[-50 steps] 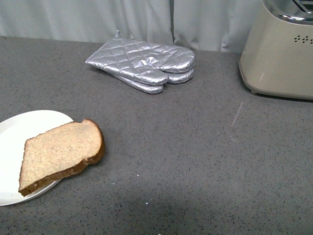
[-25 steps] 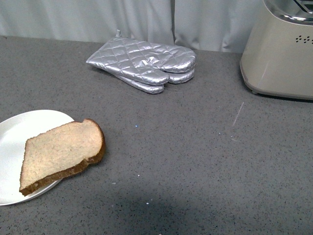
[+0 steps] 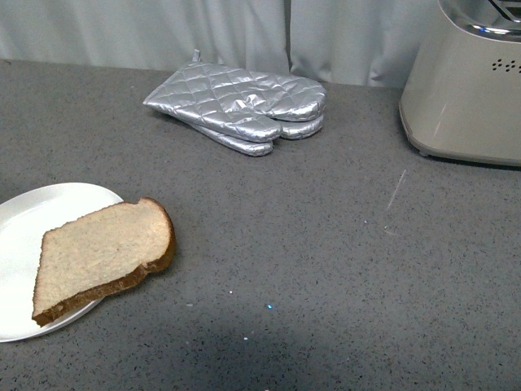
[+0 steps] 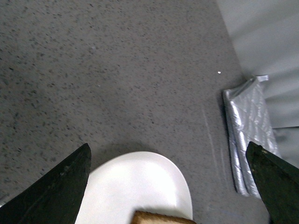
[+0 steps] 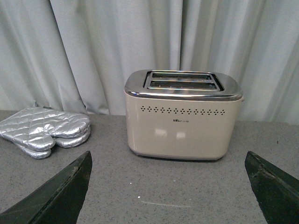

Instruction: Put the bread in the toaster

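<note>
The left gripper [image 4: 167, 144] is standing wide open and holding nothing. Only its two dark fingers [image 4: 56, 186] are showing, at the frame's lower corners, with the rest cut off. It is pointing at a slant down towards the grey table [image 3: 326, 261], looking across the white plate [image 4: 140, 186].

The right gripper [image 5: 168, 153] is likewise spread wide and gripping nothing. It is facing roughly level towards the toaster [image 5: 182, 126], well apart from it. Beyond these fingertips the arms are not showing, so their pose is readable only from where each wrist camera is looking.

The bread [image 3: 102, 257] is lying flat on the plate's right side at the table's near left. Its rounded crust end is overhanging the rim onto the table. The left wrist view is catching only a thin sliver of it at the frame edge.

The toaster is standing at the table's far right, against the pale curtain [image 3: 163, 32]. The front view is cutting it off at the top and right. Only the right wrist view is showing it whole, with two slots in its chrome top and a row of vent holes on its side.

The silver oven mitts [image 3: 240, 106] are lying stacked at the far middle of the table, between plate and toaster. All three views are showing them, the left wrist view only in part.
</note>
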### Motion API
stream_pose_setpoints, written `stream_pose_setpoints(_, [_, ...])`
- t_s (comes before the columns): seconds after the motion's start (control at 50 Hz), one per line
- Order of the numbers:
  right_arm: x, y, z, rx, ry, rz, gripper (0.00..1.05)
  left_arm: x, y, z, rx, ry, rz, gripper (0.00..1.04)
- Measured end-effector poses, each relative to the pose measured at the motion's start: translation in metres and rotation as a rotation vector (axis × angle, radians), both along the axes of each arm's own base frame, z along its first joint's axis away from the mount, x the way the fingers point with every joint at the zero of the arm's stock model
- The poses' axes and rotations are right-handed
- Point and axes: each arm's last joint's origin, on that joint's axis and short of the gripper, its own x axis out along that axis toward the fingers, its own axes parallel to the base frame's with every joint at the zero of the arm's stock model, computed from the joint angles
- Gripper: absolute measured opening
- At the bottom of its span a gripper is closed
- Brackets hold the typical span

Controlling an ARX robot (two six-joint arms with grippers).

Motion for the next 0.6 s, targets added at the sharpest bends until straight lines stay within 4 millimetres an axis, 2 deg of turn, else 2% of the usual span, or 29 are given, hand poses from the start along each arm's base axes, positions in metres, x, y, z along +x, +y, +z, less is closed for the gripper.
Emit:
stream_pose_setpoints(0.24, [0.000, 0.000, 0.000, 0.000, 0.000, 0.000, 0.95, 0.007, 0.011, -0.025, 0.073, 0.140, -0.006, 0.98])
stream_pose_setpoints(0.6, [0.000, 0.000, 0.000, 0.000, 0.000, 0.000, 0.95, 0.015, 0.025, -0.044, 0.175, 0.222, 0.033, 0.98])
